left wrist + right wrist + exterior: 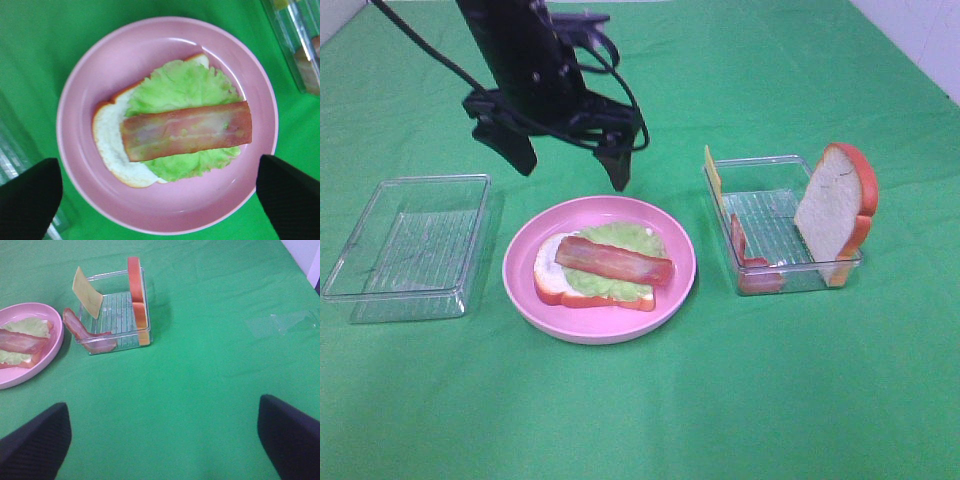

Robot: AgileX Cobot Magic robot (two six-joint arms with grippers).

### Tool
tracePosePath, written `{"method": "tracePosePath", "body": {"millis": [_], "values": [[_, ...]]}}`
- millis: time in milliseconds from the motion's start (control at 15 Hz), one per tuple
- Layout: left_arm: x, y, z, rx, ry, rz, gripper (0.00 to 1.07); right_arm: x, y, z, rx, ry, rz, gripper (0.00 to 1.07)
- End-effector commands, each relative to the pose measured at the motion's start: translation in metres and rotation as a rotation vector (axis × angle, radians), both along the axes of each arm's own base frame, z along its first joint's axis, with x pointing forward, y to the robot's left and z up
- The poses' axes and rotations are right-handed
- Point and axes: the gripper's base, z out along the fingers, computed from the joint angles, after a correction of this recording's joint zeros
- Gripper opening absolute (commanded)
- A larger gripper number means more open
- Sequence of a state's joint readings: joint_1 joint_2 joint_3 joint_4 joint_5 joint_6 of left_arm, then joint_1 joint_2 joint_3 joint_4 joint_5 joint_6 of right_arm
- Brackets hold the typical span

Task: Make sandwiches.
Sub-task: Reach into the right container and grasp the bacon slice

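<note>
Nearest, on the pink plate (610, 325) mid-tabletop: half-built sandwich (600, 285), with a bacon strip (615, 260) over lettuce (620, 238) over bread; parts look light, thin, smooth toy plastic, so they'd likely slide if nudged. To its right, the clear tray (760, 160) holds a spare bacon strip (740, 245), cheese slice (713, 172) and upright bread slice (832, 215); I'd pinch each across its thickness at the raised free edge. Left hand (572, 172) hovers over the plate's far rim, fingers wide, holding nothing, tray parts to its right; right hand (165, 445), also wide and holding nothing, is well apart from the tray.

No legible text or labels
</note>
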State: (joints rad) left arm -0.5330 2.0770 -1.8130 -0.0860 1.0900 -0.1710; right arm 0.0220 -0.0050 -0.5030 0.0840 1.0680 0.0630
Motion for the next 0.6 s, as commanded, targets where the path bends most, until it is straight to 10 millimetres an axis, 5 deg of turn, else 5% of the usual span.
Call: {"method": "tracePosePath", "body": {"millis": [67, 333, 467, 533, 600], "values": [[0.014, 0.040, 0.042, 0.060, -0.053, 0.045, 1.00, -0.001, 0.000, 0.001, -0.011, -0.026, 0.006, 0.97], [0.042, 0.121, 0.070, 0.087, -0.096, 0.166, 0.99, -0.001, 0.000, 0.001, -0.011, -0.026, 0.006, 0.97], [0.054, 0.177, 0.070, 0.107, -0.094, 0.253, 0.98, -0.001, 0.000, 0.001, -0.011, -0.026, 0.006, 0.97], [0.055, 0.188, 0.069, 0.103, -0.091, 0.276, 0.98, -0.001, 0.000, 0.001, -0.011, -0.026, 0.006, 0.97], [0.057, 0.230, 0.070, 0.097, -0.088, 0.352, 0.96, -0.001, 0.000, 0.001, -0.011, -0.026, 0.006, 0.97]]}}
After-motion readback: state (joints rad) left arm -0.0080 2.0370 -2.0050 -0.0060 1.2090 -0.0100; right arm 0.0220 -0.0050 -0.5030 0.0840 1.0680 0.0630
